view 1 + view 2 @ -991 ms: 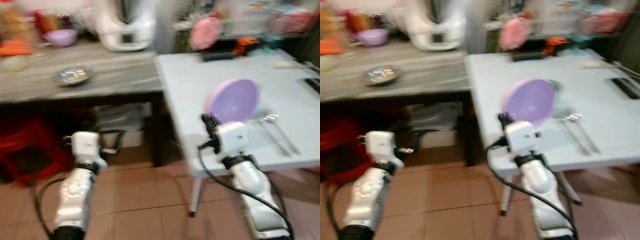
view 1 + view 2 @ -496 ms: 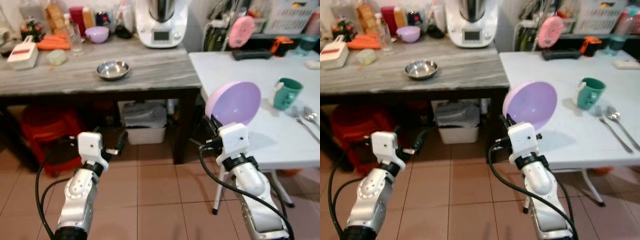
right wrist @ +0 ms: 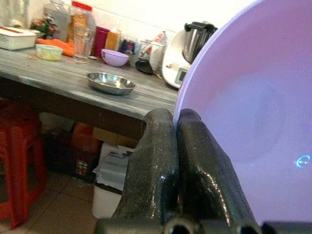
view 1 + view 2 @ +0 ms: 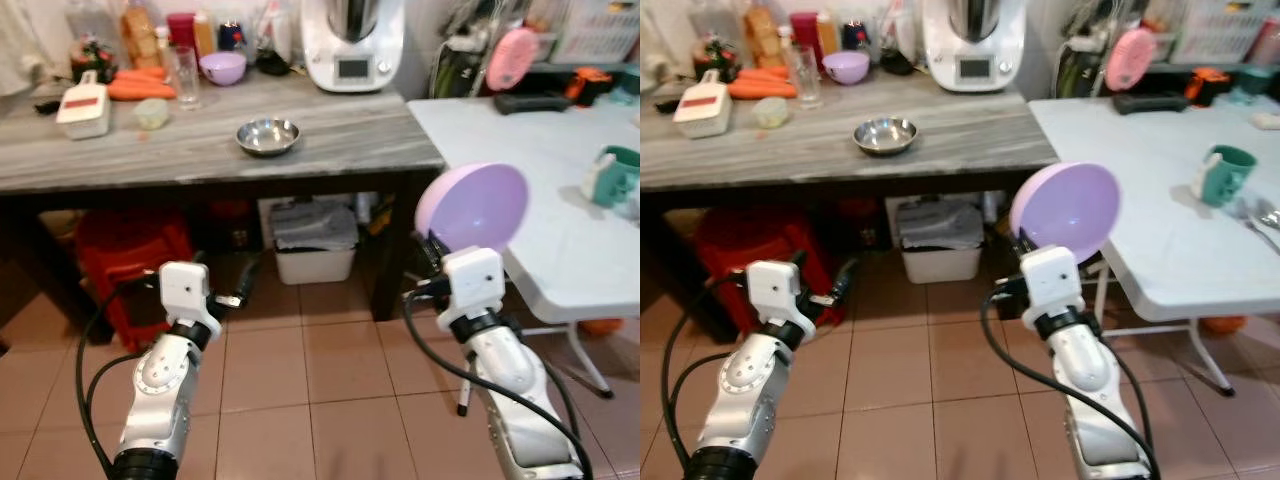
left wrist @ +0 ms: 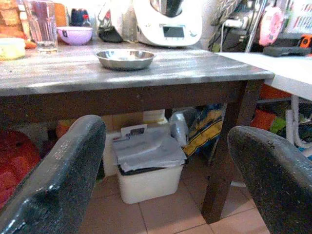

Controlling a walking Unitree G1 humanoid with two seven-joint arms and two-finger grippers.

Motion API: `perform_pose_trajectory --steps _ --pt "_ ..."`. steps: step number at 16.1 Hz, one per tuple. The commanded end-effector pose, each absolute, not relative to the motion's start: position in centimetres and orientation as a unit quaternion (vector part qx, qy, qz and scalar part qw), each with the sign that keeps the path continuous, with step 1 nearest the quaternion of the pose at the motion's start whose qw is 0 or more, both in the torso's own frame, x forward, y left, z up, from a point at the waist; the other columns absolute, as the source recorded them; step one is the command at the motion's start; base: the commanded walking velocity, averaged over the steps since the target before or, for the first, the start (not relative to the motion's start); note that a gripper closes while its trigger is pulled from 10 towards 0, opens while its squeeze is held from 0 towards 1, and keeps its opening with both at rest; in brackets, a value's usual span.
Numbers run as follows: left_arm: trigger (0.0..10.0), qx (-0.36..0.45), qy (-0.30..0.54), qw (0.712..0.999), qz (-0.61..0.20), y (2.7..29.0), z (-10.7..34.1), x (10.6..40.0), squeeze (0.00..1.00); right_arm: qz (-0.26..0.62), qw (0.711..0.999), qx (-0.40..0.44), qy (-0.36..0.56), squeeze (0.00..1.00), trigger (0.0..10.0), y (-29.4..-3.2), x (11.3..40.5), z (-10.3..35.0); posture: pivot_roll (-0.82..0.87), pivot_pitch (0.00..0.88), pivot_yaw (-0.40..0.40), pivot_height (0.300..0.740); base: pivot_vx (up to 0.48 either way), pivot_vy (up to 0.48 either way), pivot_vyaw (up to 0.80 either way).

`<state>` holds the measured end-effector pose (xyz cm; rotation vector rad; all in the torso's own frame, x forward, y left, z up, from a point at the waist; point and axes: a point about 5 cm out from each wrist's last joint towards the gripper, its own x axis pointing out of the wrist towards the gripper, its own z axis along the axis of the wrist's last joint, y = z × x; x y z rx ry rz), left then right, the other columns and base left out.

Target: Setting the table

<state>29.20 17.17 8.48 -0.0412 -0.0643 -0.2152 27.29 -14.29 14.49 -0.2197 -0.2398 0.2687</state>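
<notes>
I am carrying the purple bowl [image 4: 1065, 213] in my right gripper [image 3: 176, 146], its jaws clamped together on the rim, the bowl held tilted in the air off the near corner of the white tabletop [image 4: 1140, 200], not yet set down. A green mug [image 4: 1224, 173] is already standing there. My left gripper [image 5: 165, 185] is hanging low, jaws apart and empty, so the steel dish [image 4: 268, 135] on the wooden tabletop [image 4: 150, 155] is probably still waiting.

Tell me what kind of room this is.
Most likely a home kitchen or dining area: a food processor and carrots on a wooden counter, beside a white table with a green mug.
</notes>
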Motion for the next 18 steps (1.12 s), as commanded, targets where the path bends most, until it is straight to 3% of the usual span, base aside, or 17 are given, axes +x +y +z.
perform_pose_trajectory --steps 1,4,15,18 --pt "10.0 -0.009 -0.031 0.995 -0.097 18.05 8.56 29.2 0.0 0.149 0.973 -0.103 -0.14 0.0 10.0 -13.4 27.26 15.42 -0.01 0.0 -0.02 0.74 0.0 0.45 0.0" --pt "10.0 -0.01 -0.03 0.995 -0.096 18.01 8.53 29.2 0.0 0.152 0.973 -0.105 -0.139 0.0 10.0 -13.39 27.24 15.41 -0.01 0.0 -0.02 0.74 0.0 0.45 0.0" --pt "10.0 0.011 -0.04 0.993 -0.111 18.22 8.75 29.02 0.0 0.167 0.97 -0.104 -0.141 0.0 10.0 -13.06 27.09 15.37 0.0 0.0 -0.024 0.74 0.0 0.0 0.0" --pt "10.0 0.0 -0.038 0.992 -0.122 17.93 8.66 28.82 0.0 0.167 0.97 -0.103 -0.142 0.0 10.0 -12.88 27.12 15.36 0.0 0.0 -0.022 0.74 0.321 0.0 0.61"
